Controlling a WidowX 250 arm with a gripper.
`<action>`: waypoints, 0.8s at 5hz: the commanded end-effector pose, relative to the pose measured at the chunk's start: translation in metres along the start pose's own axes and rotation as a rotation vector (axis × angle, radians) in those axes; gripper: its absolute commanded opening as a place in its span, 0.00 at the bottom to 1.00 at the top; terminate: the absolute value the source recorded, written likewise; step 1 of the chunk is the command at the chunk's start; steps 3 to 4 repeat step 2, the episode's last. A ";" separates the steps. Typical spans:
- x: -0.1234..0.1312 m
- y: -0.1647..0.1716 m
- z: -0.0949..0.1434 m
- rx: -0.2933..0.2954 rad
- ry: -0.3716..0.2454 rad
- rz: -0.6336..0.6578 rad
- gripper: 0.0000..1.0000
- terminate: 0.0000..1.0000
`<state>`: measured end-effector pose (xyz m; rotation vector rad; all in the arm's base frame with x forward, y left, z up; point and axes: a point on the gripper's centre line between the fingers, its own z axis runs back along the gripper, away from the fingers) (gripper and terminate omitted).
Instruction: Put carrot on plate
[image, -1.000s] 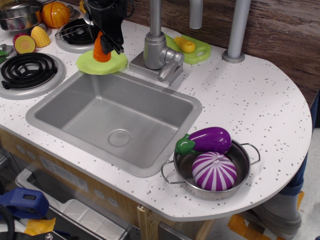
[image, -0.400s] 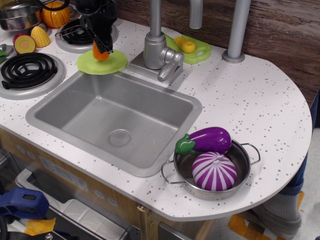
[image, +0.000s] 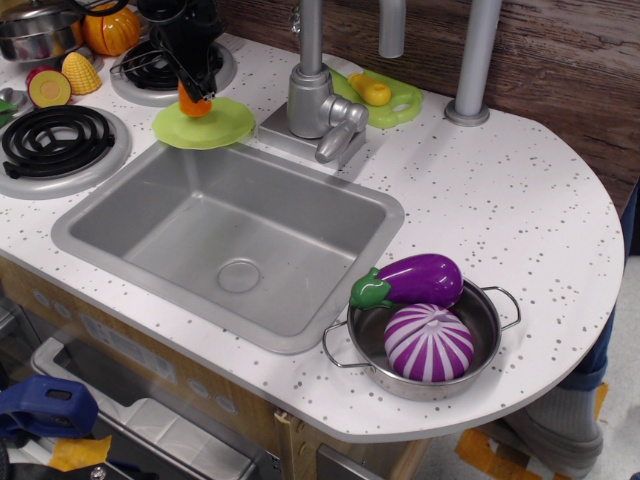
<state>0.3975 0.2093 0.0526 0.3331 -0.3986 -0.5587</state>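
Note:
The small orange carrot (image: 193, 104) is at the back left part of the lime-green round plate (image: 212, 126), which lies on the counter behind the sink's far left corner. My black gripper (image: 194, 88) comes down from above. Its fingers are closed around the carrot's top, and the carrot's lower end is at the plate's surface. The fingers hide the upper part of the carrot.
The steel sink (image: 232, 240) is in front of the plate and the faucet (image: 318, 95) is to its right. Stove burners (image: 55, 140), a corn piece (image: 80, 72) and an orange pumpkin toy (image: 108, 28) are to the left. A pot with an eggplant (image: 420, 280) stands at the front right.
My gripper has moved left and back with the carrot, from above the plate's middle to its back left part.

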 end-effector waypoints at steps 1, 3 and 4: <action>0.002 0.018 0.014 0.046 -0.024 -0.007 1.00 0.00; 0.002 0.018 0.014 0.046 -0.024 -0.007 1.00 1.00; 0.002 0.018 0.014 0.046 -0.024 -0.007 1.00 1.00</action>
